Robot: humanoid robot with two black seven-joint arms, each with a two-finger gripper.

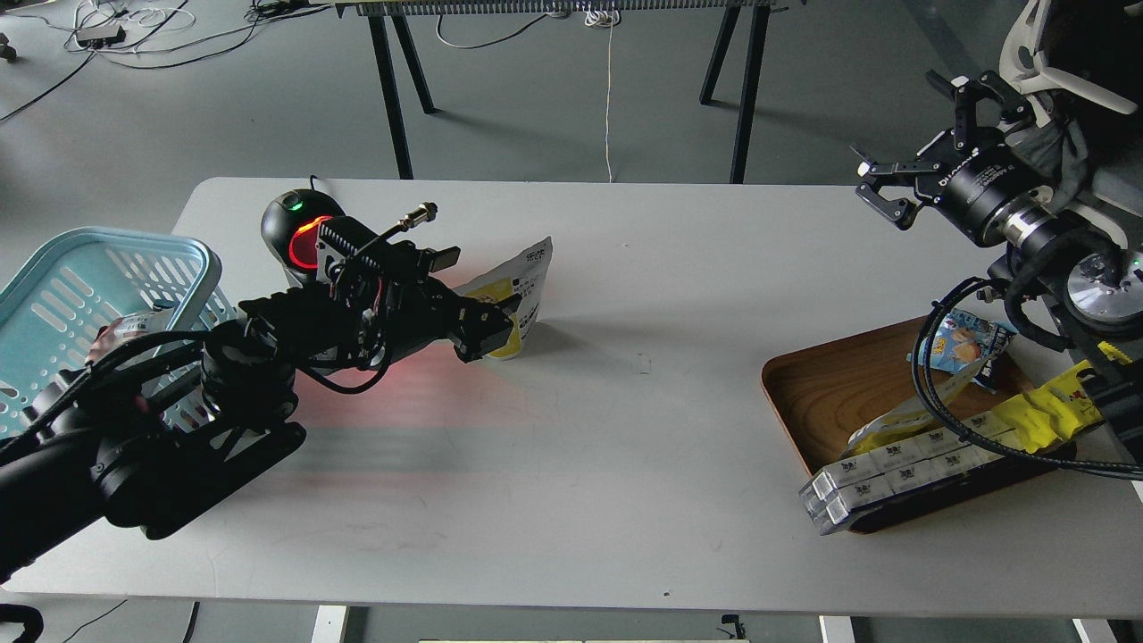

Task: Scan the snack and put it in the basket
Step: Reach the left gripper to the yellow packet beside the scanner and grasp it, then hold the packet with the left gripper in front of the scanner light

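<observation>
The snack (pixel 529 277), a yellow-fronted pouch with a white top, stands upright on the white table (pixel 625 429) left of centre. My left gripper (pixel 489 323) reaches in from the left and is at the pouch's lower front, covering part of it. Its dark fingers blend together, so I cannot tell whether they are closed on the pouch. The light blue basket (pixel 192 259) stands at the table's left edge, behind my left arm. My right gripper (pixel 895 125) is open and empty, raised above the table's far right.
A black scanner (pixel 299 234) with a glowing red window stands behind my left gripper and casts red light on the table. A wooden tray (pixel 830 393) at the right holds a small blue snack bag (pixel 960 344), a long yellow pack (pixel 1040 420) and boxed packs (pixel 884 478).
</observation>
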